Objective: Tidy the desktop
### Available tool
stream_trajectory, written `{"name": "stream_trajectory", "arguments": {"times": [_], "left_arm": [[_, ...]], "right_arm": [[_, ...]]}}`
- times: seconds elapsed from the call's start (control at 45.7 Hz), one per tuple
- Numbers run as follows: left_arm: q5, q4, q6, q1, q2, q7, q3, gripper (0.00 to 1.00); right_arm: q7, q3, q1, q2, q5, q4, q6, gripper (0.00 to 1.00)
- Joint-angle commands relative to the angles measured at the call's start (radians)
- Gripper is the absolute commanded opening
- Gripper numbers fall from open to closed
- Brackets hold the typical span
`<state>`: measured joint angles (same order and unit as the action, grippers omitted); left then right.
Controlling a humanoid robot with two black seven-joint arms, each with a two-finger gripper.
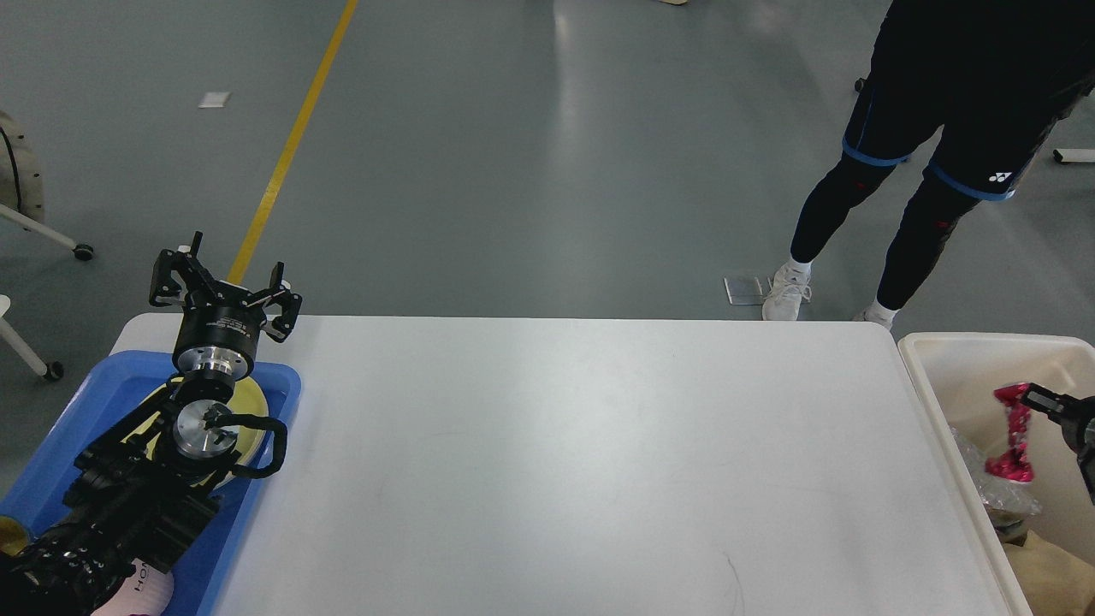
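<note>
The white desktop fills the middle of the head view and nothing lies on it. My left gripper is open and empty, held over the far end of the blue tray at the desktop's left edge. My right gripper is at the right edge of the view, mostly cut off. Only one of its fingers shows. A crushed red can hangs upright by that finger, over the cream bin. I cannot tell whether the gripper still holds the can.
The blue tray holds a yellow plate under my left arm. The cream bin holds clear plastic wrap and brown paper. A person in black stands beyond the far right corner.
</note>
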<state>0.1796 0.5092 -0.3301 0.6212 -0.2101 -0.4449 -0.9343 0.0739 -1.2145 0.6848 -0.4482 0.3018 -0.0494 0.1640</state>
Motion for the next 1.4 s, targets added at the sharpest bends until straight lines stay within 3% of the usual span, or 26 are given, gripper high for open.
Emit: {"name": "stream_trajectory", "arguments": {"times": [0.0,0.372,0.525,0.744,1.006,1.072,1.29,1.378], "left_arm": [[0.000,0.000,0.000,0.000,0.000,0.000,0.000,1.00],[0.001,0.000,0.000,0.000,0.000,0.000,0.000,1.00],[0.000,0.000,0.000,0.000,0.000,0.000,0.002,1.00],[0.001,0.000,0.000,0.000,0.000,0.000,0.000,1.00],[0.001,0.000,-0.001,0.000,0.000,0.000,0.000,1.00],[0.000,0.000,-0.001,0.000,0.000,0.000,0.000,1.00],[0.001,0.000,0.000,0.000,0.000,0.000,0.000,1.00],[0.001,0.000,-0.001,0.000,0.000,0.000,0.000,1.00]], "right_arm": [[0.000,0.004,0.007,0.000,0.005,0.000,0.000,1.00],[0.001,0.157,0.240,0.054,0.016,0.051,0.070,1.00],[0.006,0.522,0.320,0.060,0.017,0.108,0.173,1.00],[0.012,1.088,0.334,0.052,0.016,0.262,0.181,1.00],[0.037,1.478,0.277,0.063,0.014,0.500,0.173,1.00],[0.061,1.506,0.262,0.086,0.011,0.557,0.173,1.00],[0.245,1.509,0.196,0.204,-0.122,0.552,0.043,1.00],[0.285,1.524,0.167,0.224,-0.128,0.553,0.026,1.00]]}}
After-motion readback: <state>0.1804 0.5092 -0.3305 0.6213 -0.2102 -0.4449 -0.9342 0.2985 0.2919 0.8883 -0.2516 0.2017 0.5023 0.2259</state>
